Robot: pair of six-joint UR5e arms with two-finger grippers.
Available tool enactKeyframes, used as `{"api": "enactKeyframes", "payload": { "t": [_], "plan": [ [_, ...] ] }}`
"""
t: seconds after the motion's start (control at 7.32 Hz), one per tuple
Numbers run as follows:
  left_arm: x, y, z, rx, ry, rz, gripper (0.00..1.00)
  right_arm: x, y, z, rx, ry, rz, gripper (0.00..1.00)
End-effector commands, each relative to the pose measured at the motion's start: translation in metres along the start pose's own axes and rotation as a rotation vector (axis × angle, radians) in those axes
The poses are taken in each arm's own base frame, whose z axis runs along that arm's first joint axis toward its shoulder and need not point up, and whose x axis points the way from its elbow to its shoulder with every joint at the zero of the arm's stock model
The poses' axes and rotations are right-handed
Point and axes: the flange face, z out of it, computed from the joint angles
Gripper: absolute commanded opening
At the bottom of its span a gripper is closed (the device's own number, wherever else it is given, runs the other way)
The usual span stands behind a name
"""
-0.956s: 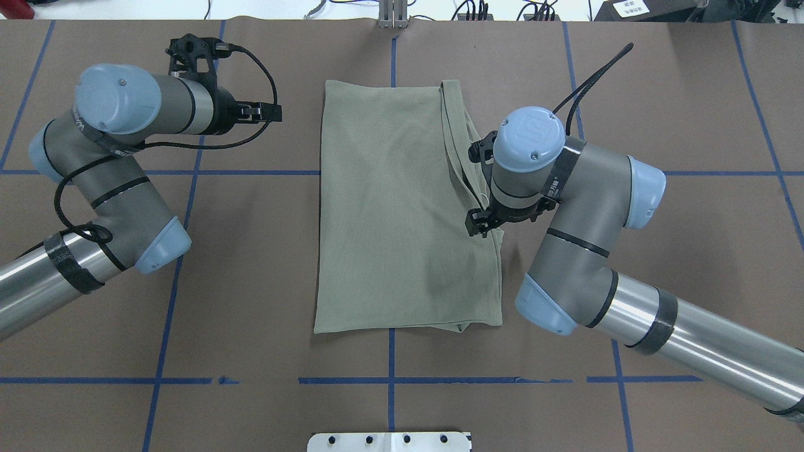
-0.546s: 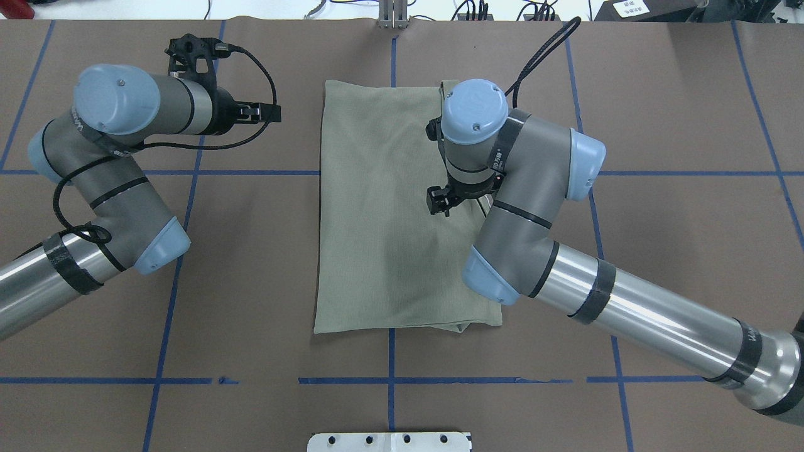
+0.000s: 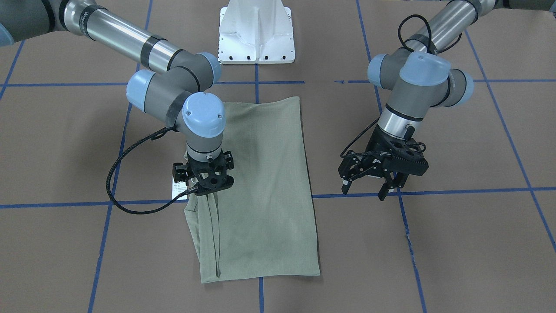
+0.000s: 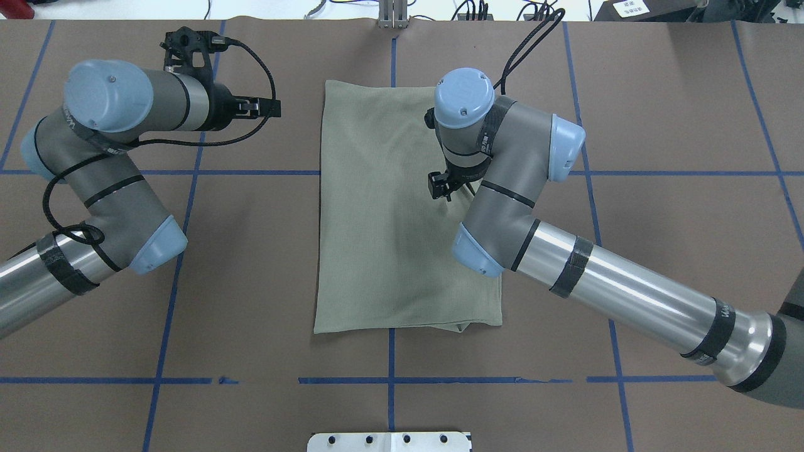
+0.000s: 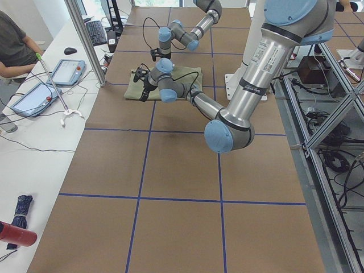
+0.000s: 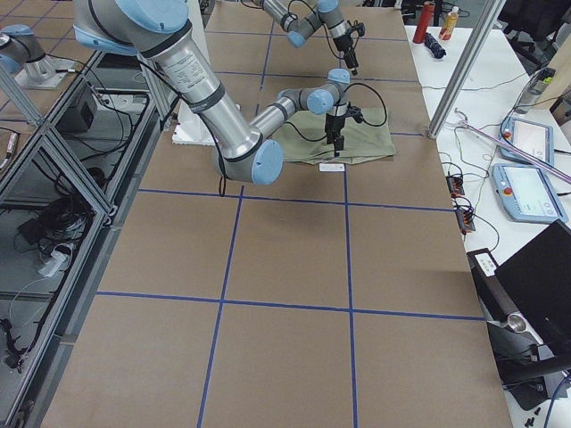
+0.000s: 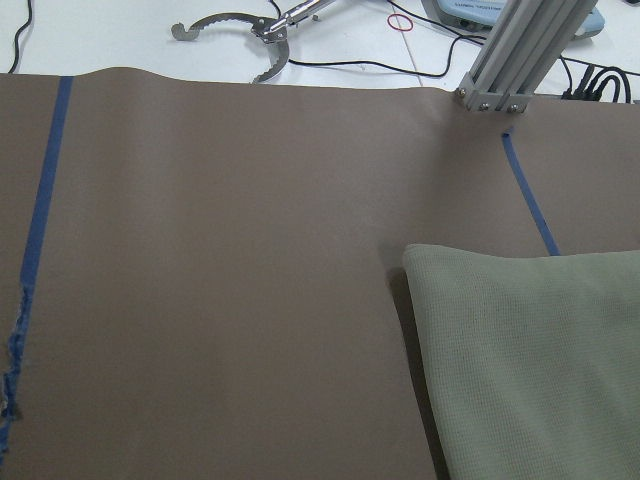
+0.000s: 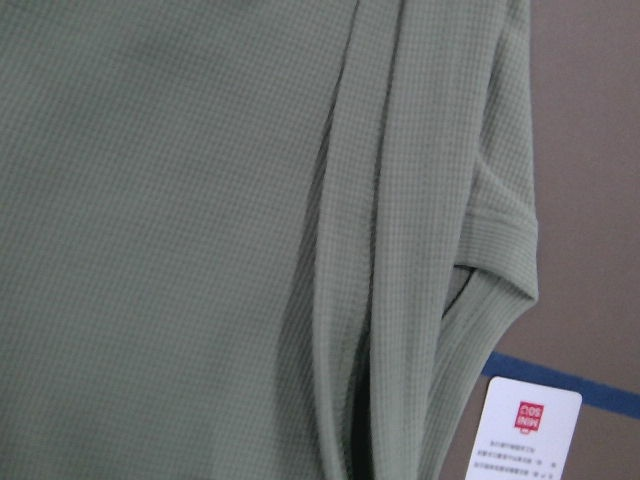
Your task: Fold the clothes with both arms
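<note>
- A pale green shirt (image 4: 389, 207), folded into a tall rectangle, is laid flat at the middle of a brown table (image 4: 251, 301) (blue tape lines (image 4: 251, 172) run out from under it).
- The right gripper (image 3: 206, 186) is poised on the shirt's bunched long edge. It is open and grasps nothing.
- The right arm (image 4: 597, 282) is stretched over that edge.
- A white hang tag (image 3: 178, 188) is seen just beside that edge.
- The left gripper (image 3: 365, 191) is held beyond the shirt's opposite edge, fingers spread apart.
- A white pedestal base (image 3: 256, 34) is set behind the shirt.
- Broad brown surface is shown around the shirt's sides.
</note>
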Motion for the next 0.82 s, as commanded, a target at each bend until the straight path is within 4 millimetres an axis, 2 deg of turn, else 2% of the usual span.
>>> {"api": "enactKeyframes", "payload": {
  "t": [0.0,0.55,0.68],
  "plan": [
    [0.002,-0.001,-0.002,0.002,0.002,0.002,1.0,0.011,-0.008,0.013,0.006,0.004,-0.001,1.0],
    [0.006,-0.002,-0.006,0.004,0.011,0.005,1.0,0.017,-0.013,0.011,0.009,0.004,-0.023,1.0],
    [0.007,-0.001,-0.006,0.003,0.012,0.006,1.0,0.031,-0.017,0.01,0.007,0.005,-0.026,1.0]
  ]
}}
